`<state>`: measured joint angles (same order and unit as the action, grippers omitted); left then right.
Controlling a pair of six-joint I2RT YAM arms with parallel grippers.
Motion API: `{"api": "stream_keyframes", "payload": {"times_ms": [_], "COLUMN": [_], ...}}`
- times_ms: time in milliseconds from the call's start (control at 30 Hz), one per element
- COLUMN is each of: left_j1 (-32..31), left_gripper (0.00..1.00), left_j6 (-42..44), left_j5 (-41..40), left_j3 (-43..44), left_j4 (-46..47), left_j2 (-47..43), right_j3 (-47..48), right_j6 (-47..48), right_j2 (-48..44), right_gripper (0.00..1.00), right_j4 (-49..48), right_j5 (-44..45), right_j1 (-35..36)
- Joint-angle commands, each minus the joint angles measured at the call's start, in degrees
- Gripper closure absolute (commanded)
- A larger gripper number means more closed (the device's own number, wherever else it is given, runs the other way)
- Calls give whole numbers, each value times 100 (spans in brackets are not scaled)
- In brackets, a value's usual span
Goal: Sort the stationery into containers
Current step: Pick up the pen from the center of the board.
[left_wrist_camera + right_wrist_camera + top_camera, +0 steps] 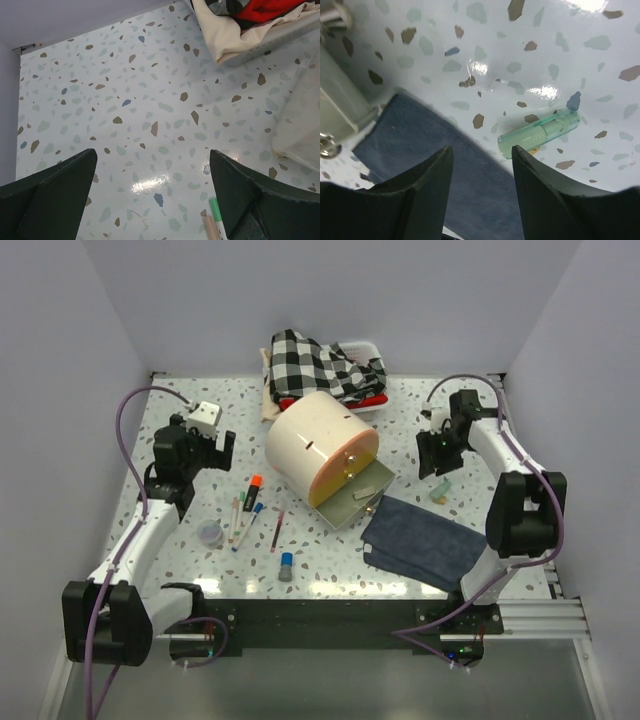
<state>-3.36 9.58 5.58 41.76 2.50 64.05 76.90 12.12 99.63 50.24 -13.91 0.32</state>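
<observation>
Right end effector [481, 160] is spread and empty above the cloth [420, 150] edge. Green tube [540, 132] lies just beside it, off-centre (round, so it may roll). Closing here could pinch cloth instead. Left end effector [152, 165], also spread, hovers over the counter [125, 100].

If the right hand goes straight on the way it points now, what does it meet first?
Probably the dark blue cloth, at its edge; the green tube lies just beside that line.

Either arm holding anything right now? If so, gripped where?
Nothing held. Left gripper and right gripper both show jaws open and empty; the green tube lies loose on the table.
</observation>
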Motion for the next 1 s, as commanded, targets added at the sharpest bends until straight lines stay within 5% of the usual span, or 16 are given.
{"api": "stream_keyframes", "payload": {"times_ms": [0, 267, 967], "left_j1": [63, 81, 81], "left_gripper": [0, 0, 0], "left_j6": [-71, -80, -44], "left_j5": [31, 57, 92], "left_j3": [-80, -124, 105], "left_j4": [233, 251, 268], "left_j2": [-147, -77, 441], "right_j3": [395, -123, 211], "right_j6": [-1594, -3329, -3427], "right_j2": [-93, -225, 935], "right_gripper": [41, 39, 46], "right_j4": [179, 443, 39], "right_j5": [362, 565, 785], "right_j1": [-66, -383, -796]}}
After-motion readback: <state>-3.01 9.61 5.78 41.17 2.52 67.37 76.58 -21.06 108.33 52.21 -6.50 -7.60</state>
